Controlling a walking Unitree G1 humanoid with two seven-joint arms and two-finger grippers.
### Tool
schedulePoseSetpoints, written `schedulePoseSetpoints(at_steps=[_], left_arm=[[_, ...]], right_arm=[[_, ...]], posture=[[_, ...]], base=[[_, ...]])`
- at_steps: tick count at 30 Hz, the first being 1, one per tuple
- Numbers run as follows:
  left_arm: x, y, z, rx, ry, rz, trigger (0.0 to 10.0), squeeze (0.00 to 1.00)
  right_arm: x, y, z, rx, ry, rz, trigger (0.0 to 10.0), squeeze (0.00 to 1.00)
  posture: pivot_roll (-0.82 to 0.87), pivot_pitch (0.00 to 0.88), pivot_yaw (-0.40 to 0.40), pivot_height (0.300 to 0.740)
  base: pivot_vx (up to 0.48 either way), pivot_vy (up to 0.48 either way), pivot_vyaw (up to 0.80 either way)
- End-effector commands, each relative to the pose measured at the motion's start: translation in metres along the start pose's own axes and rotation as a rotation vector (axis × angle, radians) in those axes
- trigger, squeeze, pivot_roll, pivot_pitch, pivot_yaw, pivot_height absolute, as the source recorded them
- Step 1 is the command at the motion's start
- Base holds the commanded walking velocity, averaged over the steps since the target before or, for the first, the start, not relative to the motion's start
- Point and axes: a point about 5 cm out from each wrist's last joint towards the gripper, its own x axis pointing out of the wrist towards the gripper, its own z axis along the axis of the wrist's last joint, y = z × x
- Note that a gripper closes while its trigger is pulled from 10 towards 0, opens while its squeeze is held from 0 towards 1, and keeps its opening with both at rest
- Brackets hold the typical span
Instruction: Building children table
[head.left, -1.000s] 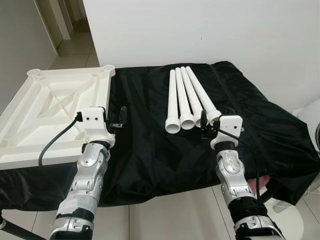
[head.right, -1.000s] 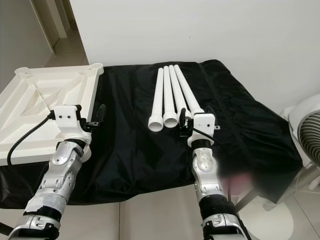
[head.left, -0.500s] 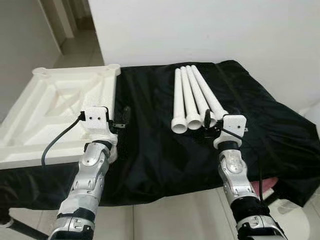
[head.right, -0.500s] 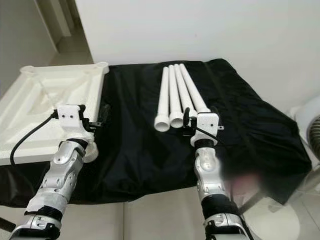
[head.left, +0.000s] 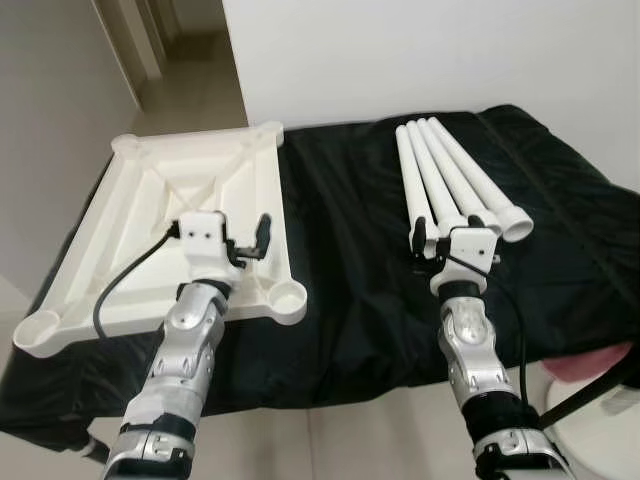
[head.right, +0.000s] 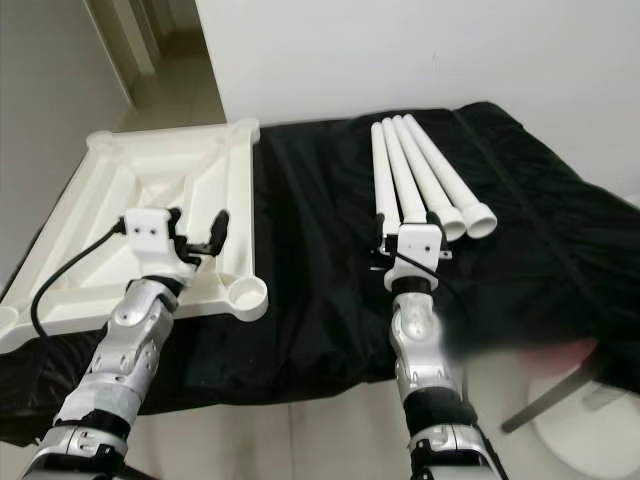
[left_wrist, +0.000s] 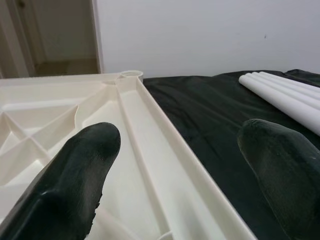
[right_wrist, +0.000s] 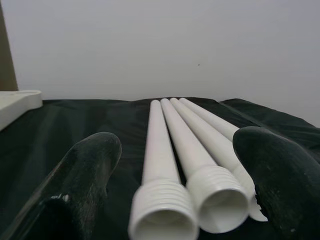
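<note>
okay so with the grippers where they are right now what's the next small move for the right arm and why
Probably ease the right gripper forward and close on the nearest of the four white legs. Its fingers are open, lined up just short of the threaded ends in the right wrist view, and nothing is held yet. The upturned tabletop lies beside them, its corner socket still unfilled, with the open left gripper over it.

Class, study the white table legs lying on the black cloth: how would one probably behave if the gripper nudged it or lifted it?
The table legs are smooth round tubes, so one would probably roll sideways if nudged. The open threaded ends suggest hollow plastic: likely light and stiff. The right gripper may slip on that glossy surface.
</note>
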Motion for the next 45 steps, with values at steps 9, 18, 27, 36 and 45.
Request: schedulePoseSetpoints(at_steps=[9,18,27,36,45], left_arm=[[-0.003,-0.006,-0.002,0.022,-0.001,-0.023,10.0,0.0],[-0.003,-0.005,-0.001,0.052,-0.001,-0.034,10.0,0.0],[0.001,-0.004,-0.005,0.017,0.038,0.039,10.0,0.0],[0.006,-0.017,-0.007,-0.047,0.083,-0.007,10.0,0.0],[0.012,-0.026,0.002,-0.002,0.077,-0.119,10.0,0.0]], right_arm=[[0.001,0.006,-0.001,0.009,0.011,0.012,10.0,0.0],[0.001,0.006,-0.002,0.011,0.012,0.015,10.0,0.0],[-0.001,0.007,-0.005,0.043,0.046,0.001,10.0,0.0],[-0.006,0.007,-0.009,0.026,0.076,0.02,10.0,0.0],[0.002,0.0,-0.012,0.013,0.117,0.033,10.0,0.0]], posture=[[-0.03,0.0,0.071,0.74],[-0.03,0.0,0.071,0.74],[-0.03,0.0,0.063,0.74],[-0.04,0.0,0.054,0.74],[-0.05,0.0,0.042,0.74]], base=[[0.0,0.0,0.0],[0.0,-0.147,0.0],[0.0,-0.32,0.0],[0.0,0.0,0.0],[0.0,0.0,0.0]])
